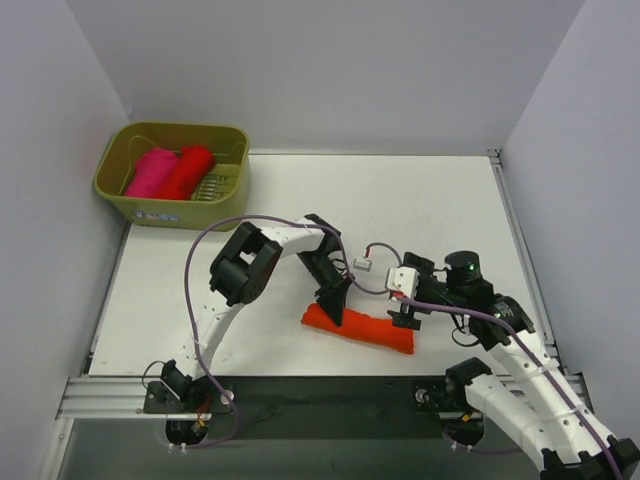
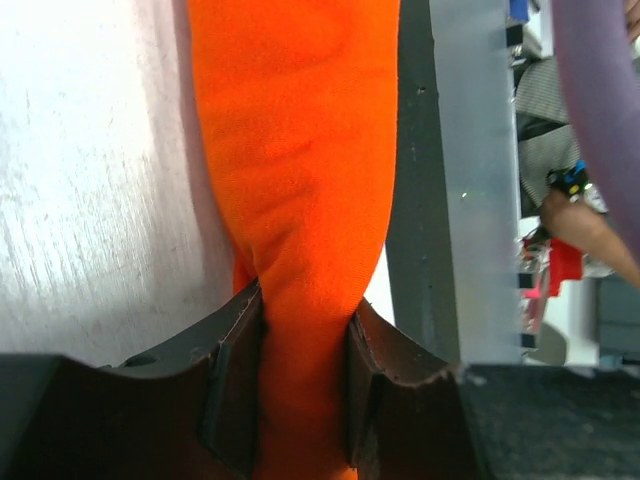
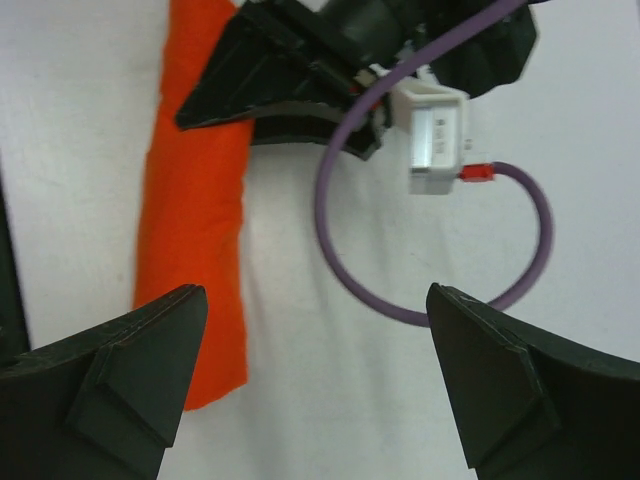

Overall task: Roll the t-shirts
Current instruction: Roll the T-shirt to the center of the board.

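The orange t-shirt [image 1: 362,329] lies as a long roll near the table's front edge. My left gripper [image 1: 331,305] is shut on its left end; in the left wrist view the orange cloth [image 2: 300,200] is pinched between both fingers. My right gripper [image 1: 405,312] hovers open and empty just above the roll's right end; in its wrist view the roll [image 3: 190,240] lies left of the open jaws. The red t-shirt [image 1: 187,171] and the magenta-pink t-shirt [image 1: 152,171] sit rolled in the basket.
The olive-green basket [image 1: 228,190] stands at the back left of the white table. A purple cable [image 3: 345,265] loops from the left arm over the table between the grippers. A metal rail [image 1: 110,392] runs along the front edge.
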`<control>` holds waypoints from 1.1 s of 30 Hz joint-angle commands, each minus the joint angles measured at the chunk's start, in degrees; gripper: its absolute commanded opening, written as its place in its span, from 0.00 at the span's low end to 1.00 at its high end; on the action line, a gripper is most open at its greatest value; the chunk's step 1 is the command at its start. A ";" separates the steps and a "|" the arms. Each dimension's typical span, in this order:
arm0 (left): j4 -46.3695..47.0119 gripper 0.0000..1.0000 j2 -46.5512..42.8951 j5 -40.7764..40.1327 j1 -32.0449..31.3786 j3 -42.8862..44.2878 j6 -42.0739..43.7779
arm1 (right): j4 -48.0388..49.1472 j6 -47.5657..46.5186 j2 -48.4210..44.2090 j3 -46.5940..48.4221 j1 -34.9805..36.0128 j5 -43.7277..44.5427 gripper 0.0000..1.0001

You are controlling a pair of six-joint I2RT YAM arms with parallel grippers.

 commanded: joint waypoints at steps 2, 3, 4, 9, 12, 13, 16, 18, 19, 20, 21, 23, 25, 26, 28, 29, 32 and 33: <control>3.99 0.32 1.49 -2.47 0.91 -3.06 -4.61 | -15.58 -3.59 -2.17 3.12 3.29 -3.76 0.96; 4.25 0.32 1.58 -2.56 0.99 -3.67 -5.48 | -18.81 -5.60 -2.78 3.39 3.55 -5.42 0.98; 4.86 0.32 1.66 -2.56 0.99 -3.94 -6.19 | -20.58 -7.45 -2.96 3.48 3.64 -6.57 0.99; 7.50 0.33 1.84 -2.48 1.17 -5.78 -9.18 | -22.72 -14.66 1.32 -0.03 6.45 -8.34 1.00; 8.12 0.33 1.67 -1.95 1.08 -6.40 -9.53 | -18.25 -14.94 7.11 -1.61 9.18 -4.30 1.00; 8.30 0.33 1.67 -1.86 1.08 -6.57 -9.71 | -17.53 -15.20 8.54 -1.71 10.05 -3.51 1.00; 9.00 0.33 1.58 -1.77 1.26 -7.01 -10.06 | -13.93 -15.20 13.90 -1.71 11.02 -1.75 1.00; 9.70 0.33 1.32 -1.77 1.43 -7.54 -10.94 | -11.57 -14.41 16.88 -1.79 11.55 -1.39 1.00; 10.14 0.33 1.05 -1.69 1.52 -7.72 -11.20 | -10.50 -13.97 17.77 -2.06 11.90 -0.96 1.00; 10.32 0.33 0.79 -1.68 1.52 -7.98 -11.38 | -9.36 -12.58 18.65 -2.32 13.13 0.35 1.00; 10.67 0.33 0.61 -1.77 1.70 -8.07 -11.55 | -7.44 -12.13 20.14 -2.50 13.57 1.15 1.00; 11.72 0.33 0.26 -1.69 1.79 -8.42 -12.69 | -6.28 -11.42 21.64 -2.85 14.89 1.68 1.00; 12.08 0.33 0.17 -1.42 2.05 -8.16 -13.13 | -5.14 -10.46 23.22 -3.37 16.12 2.73 1.00; 11.90 0.34 0.26 -1.33 2.14 -8.07 -13.22 | -4.70 -10.02 23.66 -3.55 17.17 3.26 1.00; 12.08 0.34 0.08 -1.07 2.31 -7.72 -13.22 | -2.85 -8.52 24.81 -4.17 18.23 5.36 1.00; 12.16 0.34 0.00 -1.07 2.40 -7.72 -13.31 | -1.80 -8.26 25.24 -4.86 18.84 6.16 1.00; 12.08 0.34 0.00 -0.90 2.66 -7.46 -13.14 | 1.53 -7.20 27.79 -6.10 20.78 10.81 1.00; 11.90 0.34 0.00 -0.72 2.75 -7.45 -13.14 | 2.33 -6.85 29.80 -6.10 21.83 12.30 1.00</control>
